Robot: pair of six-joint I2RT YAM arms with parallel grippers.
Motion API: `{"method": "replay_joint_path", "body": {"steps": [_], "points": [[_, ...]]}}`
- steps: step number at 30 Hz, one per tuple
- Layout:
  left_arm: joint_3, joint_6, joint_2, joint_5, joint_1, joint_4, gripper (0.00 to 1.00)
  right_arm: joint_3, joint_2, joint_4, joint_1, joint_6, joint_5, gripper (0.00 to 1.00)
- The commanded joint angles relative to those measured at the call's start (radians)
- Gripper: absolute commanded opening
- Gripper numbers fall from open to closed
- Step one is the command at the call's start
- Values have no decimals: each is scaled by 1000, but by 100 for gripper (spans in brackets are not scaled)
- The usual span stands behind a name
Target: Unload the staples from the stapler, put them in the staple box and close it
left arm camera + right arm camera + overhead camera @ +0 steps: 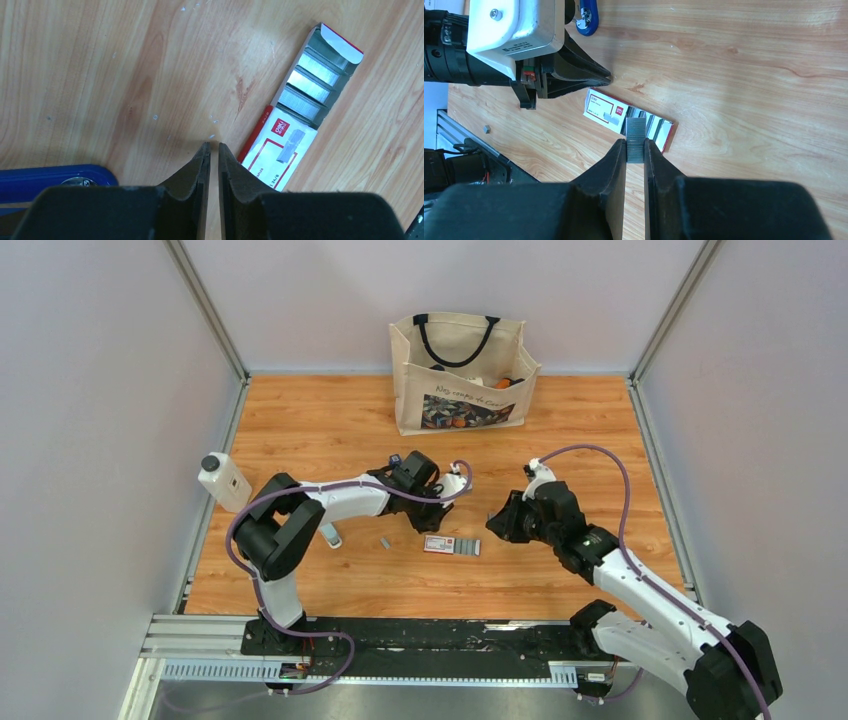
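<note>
My right gripper is shut on a short silvery strip of staples and holds it well above the table, near the open white-and-red staple box. In the top view this gripper hangs right of the box. My left gripper is shut and empty, its tips next to the box, which holds more strips. The blue stapler lies just behind the left fingers; it also shows in the right wrist view and partly beside the left wrist in the top view. Another short strip lies on the table.
A pale grey-white stick-like tool lies under the left forearm. A white bottle stands at the left wall. A canvas tote bag stands at the back. The wooden table is walled on three sides.
</note>
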State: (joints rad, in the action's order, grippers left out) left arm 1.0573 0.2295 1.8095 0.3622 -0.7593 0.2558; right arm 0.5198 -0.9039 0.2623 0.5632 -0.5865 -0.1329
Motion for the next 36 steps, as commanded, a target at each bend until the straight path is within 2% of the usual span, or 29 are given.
{"method": "replay_joint_path", "body": {"steps": [1,17,22,24,29,30,33,34,36], "points": [[-10,-5,-24,-16,-17,-33,19,-6,-6,-64,-2,1,-13,10],[-106,-13,-133,-23,-69,-23,18,-12,-15,-52,-2,17,-11,10],[-85,-13,-142,-26,-67,-3,19,-17,-29,-52,-2,22,-27,10],[-62,-9,-147,-34,-69,20,25,-15,-41,-51,3,30,-45,10],[13,-1,-194,-63,-31,92,53,25,-90,-11,67,77,-21,11],[35,-2,-212,-49,-15,121,67,37,-111,0,90,86,-11,11],[87,13,-265,27,41,189,71,68,-156,23,154,122,13,11],[98,16,-282,44,66,204,78,80,-177,34,171,135,24,11],[131,34,-315,110,121,262,78,123,-219,72,211,165,50,10]]}}
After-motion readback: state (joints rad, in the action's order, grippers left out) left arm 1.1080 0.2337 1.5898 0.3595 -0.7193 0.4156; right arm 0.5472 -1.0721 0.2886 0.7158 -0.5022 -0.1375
